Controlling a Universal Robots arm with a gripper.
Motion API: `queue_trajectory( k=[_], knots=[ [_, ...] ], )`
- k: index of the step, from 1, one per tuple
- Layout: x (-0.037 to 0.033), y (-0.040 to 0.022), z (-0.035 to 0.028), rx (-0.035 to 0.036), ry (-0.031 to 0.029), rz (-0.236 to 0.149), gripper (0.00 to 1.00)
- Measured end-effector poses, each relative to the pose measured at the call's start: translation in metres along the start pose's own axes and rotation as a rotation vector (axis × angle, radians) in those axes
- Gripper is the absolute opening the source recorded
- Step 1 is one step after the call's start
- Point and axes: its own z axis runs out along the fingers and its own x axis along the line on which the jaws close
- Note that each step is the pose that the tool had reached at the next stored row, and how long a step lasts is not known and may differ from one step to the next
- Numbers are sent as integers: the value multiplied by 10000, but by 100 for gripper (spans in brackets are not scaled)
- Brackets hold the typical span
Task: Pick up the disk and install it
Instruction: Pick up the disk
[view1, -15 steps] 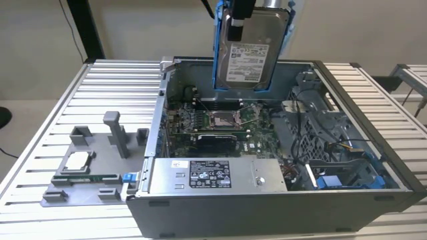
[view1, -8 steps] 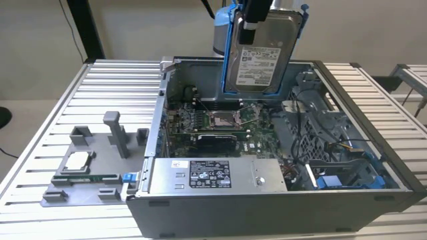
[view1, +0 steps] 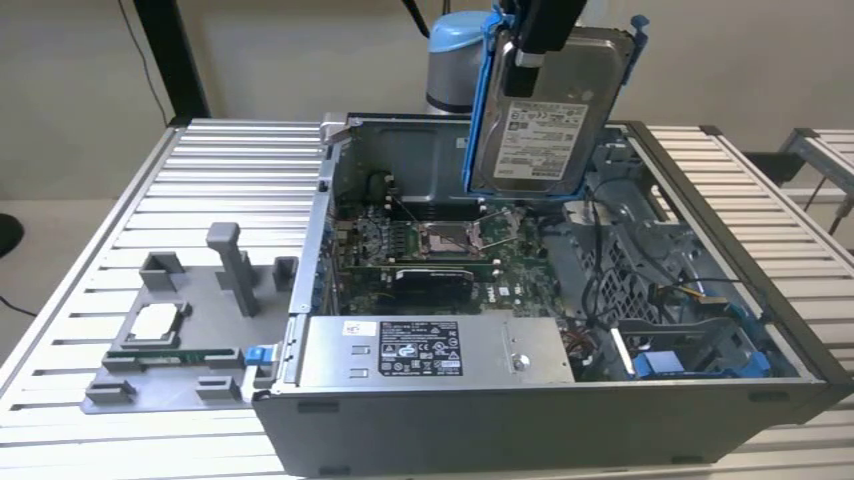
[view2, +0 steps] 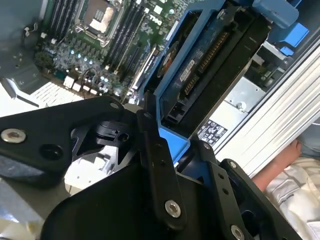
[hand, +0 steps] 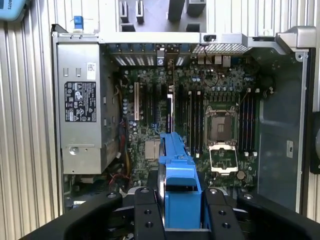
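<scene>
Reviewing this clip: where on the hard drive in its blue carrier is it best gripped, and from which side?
Probably at one short end of the disk, pinched on its two broad faces across the thin blue carrier, coming from above. The gripper holds it that way: it hangs upright over the open computer case, long body free below.
</scene>
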Motion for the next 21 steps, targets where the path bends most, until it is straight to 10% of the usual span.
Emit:
queue_trajectory(
  k=[21],
  knots=[
    [304,-379,-10,-67,1,30,0]
  ],
)
